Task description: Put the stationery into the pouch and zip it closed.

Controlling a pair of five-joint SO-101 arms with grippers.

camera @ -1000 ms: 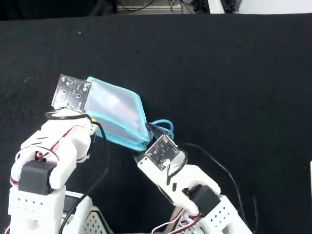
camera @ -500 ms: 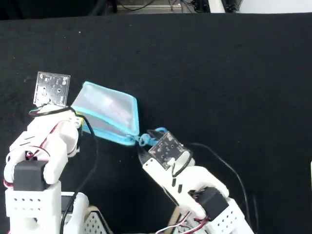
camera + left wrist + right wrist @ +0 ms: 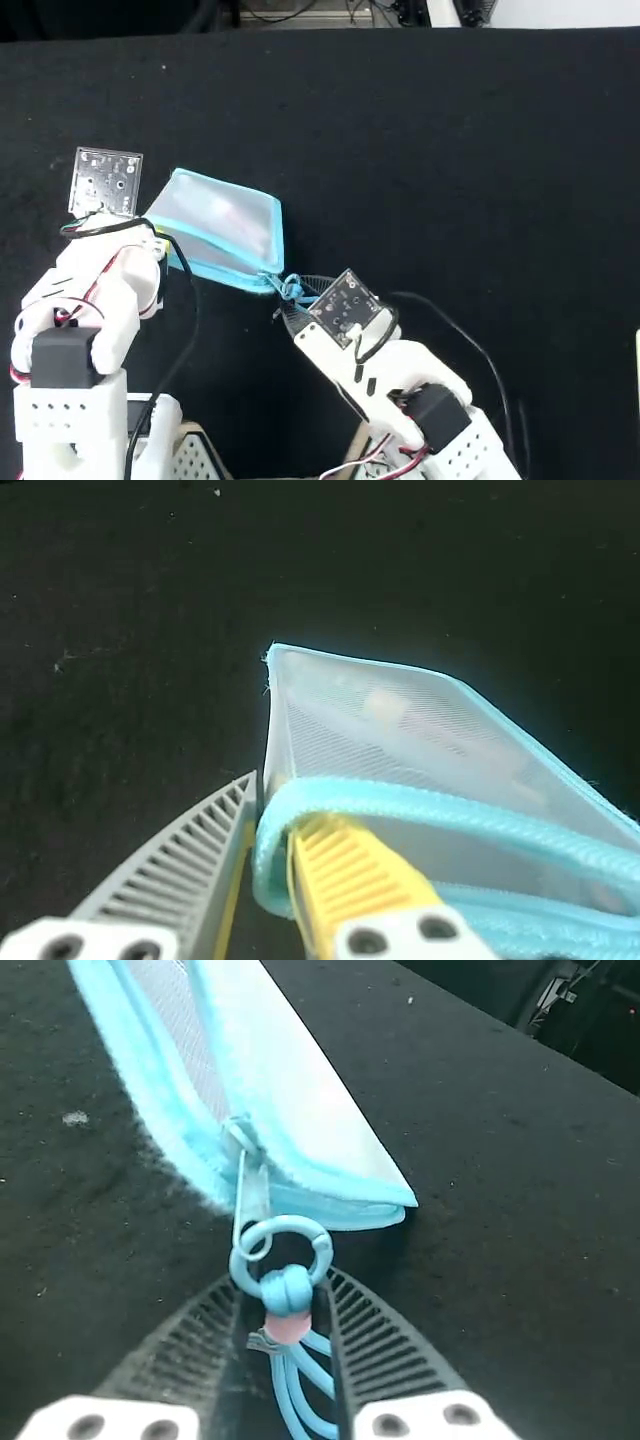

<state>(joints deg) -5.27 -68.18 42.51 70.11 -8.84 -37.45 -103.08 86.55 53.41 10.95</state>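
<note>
L gripper [image 3: 272,825] pinches pouch [image 3: 222,226] end; R gripper [image 3: 289,1305] nips zip cord [image 3: 286,1287]. Pouch's long axis runs gripper to gripper.

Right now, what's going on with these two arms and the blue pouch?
The left gripper is clamped on one end of the pouch, which is held above the black table. The right gripper pinches the zipper cord at the opposite corner. The slider sits near that corner, but the zip still looks open.
</note>
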